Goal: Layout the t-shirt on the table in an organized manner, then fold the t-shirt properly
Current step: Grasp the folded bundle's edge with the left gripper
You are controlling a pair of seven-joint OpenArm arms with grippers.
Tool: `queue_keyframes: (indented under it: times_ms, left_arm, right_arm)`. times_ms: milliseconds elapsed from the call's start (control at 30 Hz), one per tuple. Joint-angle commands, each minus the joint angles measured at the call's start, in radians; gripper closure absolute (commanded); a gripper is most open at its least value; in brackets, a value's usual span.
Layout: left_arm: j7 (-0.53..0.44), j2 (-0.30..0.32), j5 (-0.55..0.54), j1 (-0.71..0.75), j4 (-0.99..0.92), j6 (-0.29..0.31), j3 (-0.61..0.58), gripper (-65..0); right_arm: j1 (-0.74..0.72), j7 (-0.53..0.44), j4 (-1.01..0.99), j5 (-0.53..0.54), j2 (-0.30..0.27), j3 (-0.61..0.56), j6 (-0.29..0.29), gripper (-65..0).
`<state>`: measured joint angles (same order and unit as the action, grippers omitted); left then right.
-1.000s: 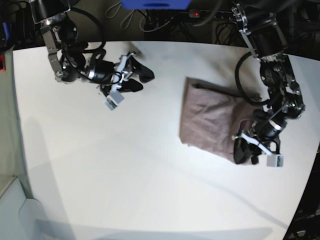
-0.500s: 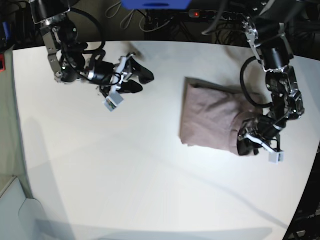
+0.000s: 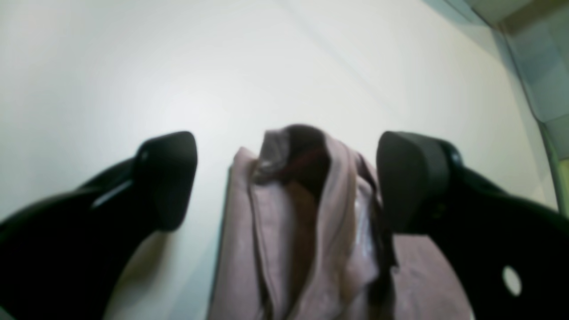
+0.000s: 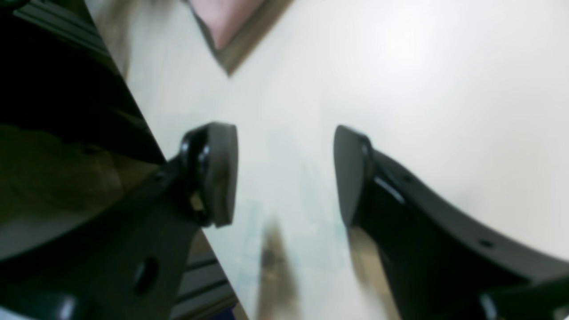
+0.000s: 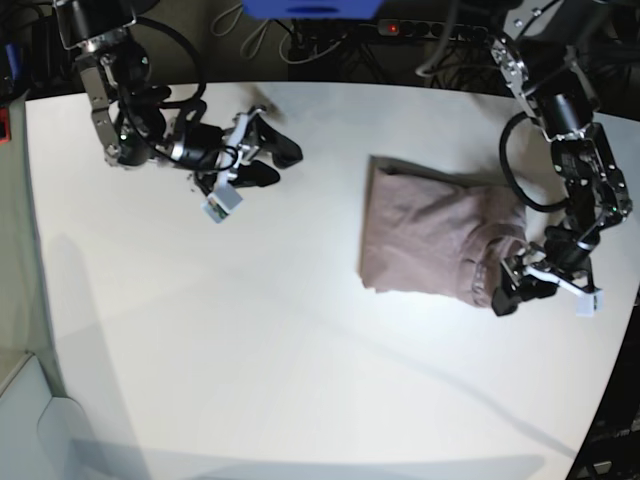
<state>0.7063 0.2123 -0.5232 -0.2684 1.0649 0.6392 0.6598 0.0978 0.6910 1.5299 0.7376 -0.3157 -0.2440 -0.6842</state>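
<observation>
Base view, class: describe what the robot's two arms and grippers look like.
Both arms are black and metallic grey, jointed, with looping black cables. The left gripper and right gripper each have two dark, curved fingers with blunt, rounded tips, and a small pale block is mounted beside each gripper.

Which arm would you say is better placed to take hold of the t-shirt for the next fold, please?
Probably the left: the left gripper stands open right at the t-shirt, bunched cloth between its fingers, while the right gripper hovers open over bare table, well away.
</observation>
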Motion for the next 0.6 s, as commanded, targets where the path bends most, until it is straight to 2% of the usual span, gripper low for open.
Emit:
queue_keyframes:
  times_ms: [0,233,433,567]
  left_arm:
    - [-0.010,0.012,-0.024,0.001,0.025,0.008,0.004,-64.4]
    - [0.059,0.003,-0.025,0.083,0.031,0.009,0.005,-65.0]
    - [0.062,0.006,-0.008,0.110,0.019,0.008,-0.002,-65.0]
    - [0.068,-0.017,0.090,0.102,0.015,0.008,-0.030,-65.0]
  right_arm:
    - [-0.008,-0.021,0.016,0.020,-0.007,0.004,-0.014,-34.4]
    - [-0.008,-0.021,0.016,0.020,-0.009,0.004,-0.014,-34.4]
    - [-0.008,-0.021,0.016,0.020,-0.015,0.004,-0.014,-34.4]
    - [-0.008,-0.021,0.016,0.020,-0.015,0.004,-0.014,-34.4]
